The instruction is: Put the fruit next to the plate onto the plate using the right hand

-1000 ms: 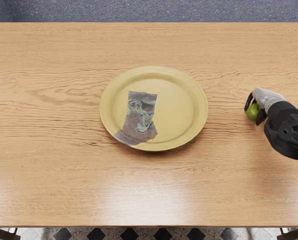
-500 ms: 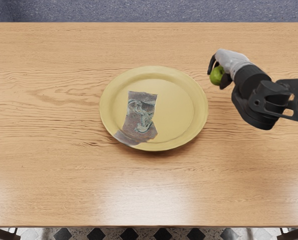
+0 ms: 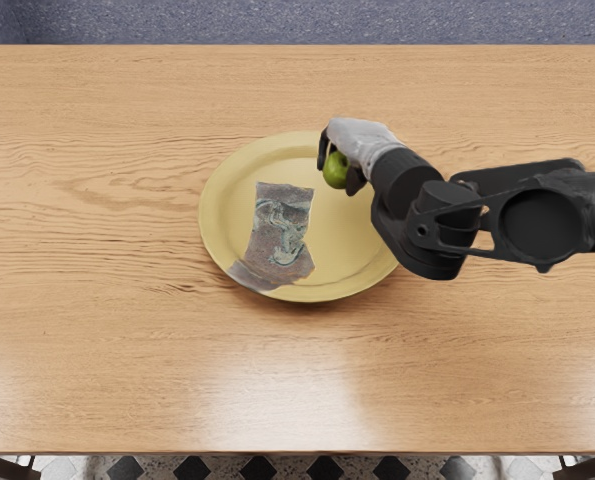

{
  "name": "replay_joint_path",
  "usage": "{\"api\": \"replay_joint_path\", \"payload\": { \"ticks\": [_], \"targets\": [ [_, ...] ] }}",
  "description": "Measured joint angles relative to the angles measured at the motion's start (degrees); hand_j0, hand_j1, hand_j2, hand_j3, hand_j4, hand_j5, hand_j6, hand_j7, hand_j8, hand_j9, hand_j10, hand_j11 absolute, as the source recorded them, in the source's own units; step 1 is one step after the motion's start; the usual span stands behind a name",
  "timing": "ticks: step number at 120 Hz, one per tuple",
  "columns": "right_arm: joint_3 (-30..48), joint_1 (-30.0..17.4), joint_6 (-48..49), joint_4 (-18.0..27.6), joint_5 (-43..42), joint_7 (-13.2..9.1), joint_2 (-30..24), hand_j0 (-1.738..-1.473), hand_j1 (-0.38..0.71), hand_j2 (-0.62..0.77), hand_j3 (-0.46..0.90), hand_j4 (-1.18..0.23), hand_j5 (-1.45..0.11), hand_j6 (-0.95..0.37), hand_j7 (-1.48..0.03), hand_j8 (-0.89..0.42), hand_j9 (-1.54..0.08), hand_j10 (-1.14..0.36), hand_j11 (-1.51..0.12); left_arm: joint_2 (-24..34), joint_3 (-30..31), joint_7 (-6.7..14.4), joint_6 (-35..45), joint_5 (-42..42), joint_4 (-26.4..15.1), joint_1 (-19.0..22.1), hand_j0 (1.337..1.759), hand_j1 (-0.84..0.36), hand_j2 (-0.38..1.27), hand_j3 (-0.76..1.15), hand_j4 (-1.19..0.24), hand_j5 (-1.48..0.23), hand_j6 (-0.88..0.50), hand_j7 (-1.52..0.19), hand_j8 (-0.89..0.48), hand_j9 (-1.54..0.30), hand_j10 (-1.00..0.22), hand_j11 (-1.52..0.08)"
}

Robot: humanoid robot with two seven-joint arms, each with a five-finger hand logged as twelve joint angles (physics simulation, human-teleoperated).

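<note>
A small green fruit (image 3: 334, 169) is held in my right hand (image 3: 343, 160), whose fingers are curled around it. The hand hangs over the upper right part of the yellow plate (image 3: 227, 195), above its surface. Only the left side of the fruit shows between the fingers. My right arm (image 3: 497, 215) reaches in from the right edge and covers the plate's right rim. The left arm is out of view.
A grey-green patterned patch (image 3: 277, 236) lies on the plate's left-centre, reaching to its lower left rim. The wooden table (image 3: 97, 330) spreads wide around the plate. Its far edge runs along the top of the picture.
My right hand has carried the fruit up off the table at the right and leftward, from beside the plate to above its upper right part.
</note>
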Motion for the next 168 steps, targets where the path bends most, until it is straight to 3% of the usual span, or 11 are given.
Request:
{"api": "replay_joint_path", "payload": {
  "ticks": [45, 61, 80, 88, 107, 119, 145, 168],
  "targets": [
    [-0.43, -5.42, -0.97, -0.63, -0.46, -0.01, 1.98, -1.657, 0.27, 0.20, 0.00, -0.66, -0.95, -0.47, -0.90, -0.44, -0.94, -0.66, -0.94, 0.00, -0.02, 0.00, 0.00, -0.01, 0.00, 0.00, 1.658, 0.35, 0.00, 0.00, 0.00, 0.00, 0.00, 0.00, 0.00, 0.00, 0.00, 0.00],
    [0.40, -6.10, -3.06, -1.04, -0.31, -0.03, 2.07, -1.657, 0.00, 0.10, 0.00, -0.37, -0.52, -0.26, -0.49, -0.25, -0.51, -0.36, -0.51, 0.00, -0.01, 0.00, 0.01, -0.01, 0.00, 0.00, 1.658, 0.35, 0.00, 0.00, 0.00, 0.00, 0.00, 0.00, 0.00, 0.00, 0.00, 0.00],
    [4.49, -7.24, -3.49, -0.90, -0.10, -0.03, 1.31, -1.658, -0.18, 0.05, 0.00, -0.18, -0.25, -0.13, -0.24, -0.13, -0.25, -0.18, -0.25, 0.00, -0.01, 0.00, -0.01, -0.01, 0.00, 0.00, 1.658, 0.35, 0.00, 0.00, 0.00, 0.00, 0.00, 0.00, 0.00, 0.00, 0.00, 0.00],
    [11.30, -9.72, -0.02, 0.85, 0.37, -0.03, -2.14, -1.658, -0.22, 0.03, 0.00, -0.14, -0.19, -0.10, -0.18, -0.10, -0.19, -0.14, -0.19, 0.00, 0.00, 0.00, -0.01, -0.01, 0.00, 0.00, 1.658, 0.35, 0.00, 0.00, 0.00, 0.00, 0.00, 0.00, 0.00, 0.00, 0.00, 0.00],
    [38.82, -23.51, 21.89, 3.59, 2.43, -0.03, -10.52, -1.658, -0.27, 0.01, 0.00, -0.08, -0.11, -0.06, -0.10, -0.06, -0.10, -0.08, -0.10, 0.00, 0.00, 0.00, 0.00, -0.01, 0.00, 0.00, 1.658, 0.35, 0.00, 0.00, 0.00, 0.00, 0.00, 0.00, 0.00, 0.00, 0.00, 0.00],
    [50.31, -28.79, 32.52, 4.14, 4.86, -0.03, -14.95, -1.658, -0.29, 0.01, 0.00, -0.06, -0.08, -0.05, -0.07, -0.05, -0.08, -0.06, -0.08, 0.00, -0.01, 0.00, 0.00, -0.01, 0.00, 0.00, 1.658, 0.35, 0.00, 0.00, 0.00, 0.00, 0.00, 0.00, 0.00, 0.00, 0.00, 0.00],
    [70.59, -40.07, 55.15, 4.23, 14.71, -0.03, -24.60, -1.658, -0.31, 0.00, 0.00, -0.04, -0.05, -0.03, -0.05, -0.03, -0.05, -0.04, -0.05, 0.00, -0.04, 0.00, -0.02, -0.01, 0.00, 0.00, 1.658, 0.35, 0.00, 0.00, 0.00, 0.00, 0.00, 0.00, 0.00, 0.00, 0.00, 0.00],
    [76.79, -44.37, 63.04, 3.81, 19.08, -0.03, -30.12, -1.658, -0.32, 0.00, 0.00, -0.03, -0.04, -0.03, -0.04, -0.03, -0.04, -0.03, -0.04, 0.00, -0.09, 0.00, -0.04, -0.01, 0.00, -0.09, 1.658, 0.35, 0.00, 0.00, 0.00, 0.00, 0.00, 0.00, 0.00, 0.00, 0.00, 0.00]
  ]
}}
